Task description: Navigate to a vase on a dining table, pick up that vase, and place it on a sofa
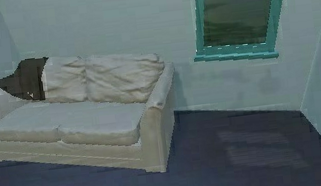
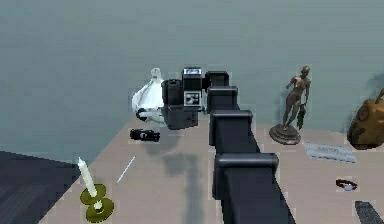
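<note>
Arm side view, fingers (image 2: 163,104) hold white vase (image 2: 148,97) clear of table (image 2: 180,175), forward view, sofa (image 1: 72,126)

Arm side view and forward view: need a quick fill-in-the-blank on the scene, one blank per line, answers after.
1. In the forward view, the window is on the wall to the ___ of the sofa.
2. The sofa has ___ seat cushions.
3. In the arm side view, the candle stands on the table near the bottom ___ corner.
4. In that view the statue stands to the ___ of the arm.
Missing words: right; two; left; right.
</note>
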Robot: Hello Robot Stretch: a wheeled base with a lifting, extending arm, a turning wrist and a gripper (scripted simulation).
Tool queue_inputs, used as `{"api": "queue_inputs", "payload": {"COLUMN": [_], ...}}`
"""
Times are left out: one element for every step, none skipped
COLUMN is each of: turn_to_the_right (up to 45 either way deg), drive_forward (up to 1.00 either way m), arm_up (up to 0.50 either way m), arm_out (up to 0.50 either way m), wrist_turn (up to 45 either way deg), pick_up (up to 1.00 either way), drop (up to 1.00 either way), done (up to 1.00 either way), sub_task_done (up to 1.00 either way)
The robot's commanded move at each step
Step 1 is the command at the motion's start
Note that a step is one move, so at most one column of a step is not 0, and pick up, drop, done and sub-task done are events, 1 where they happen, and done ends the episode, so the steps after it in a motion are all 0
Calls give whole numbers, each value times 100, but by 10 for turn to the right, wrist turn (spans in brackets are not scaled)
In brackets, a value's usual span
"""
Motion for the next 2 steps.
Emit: {"api": "queue_inputs", "payload": {"turn_to_the_right": [0, 0], "drive_forward": [0, 0], "arm_up": [0, 0], "arm_out": [0, 0], "wrist_turn": [-450, -450], "pick_up": [0, 0], "drop": [0, 0], "done": [0, 0], "sub_task_done": [0, 0]}}
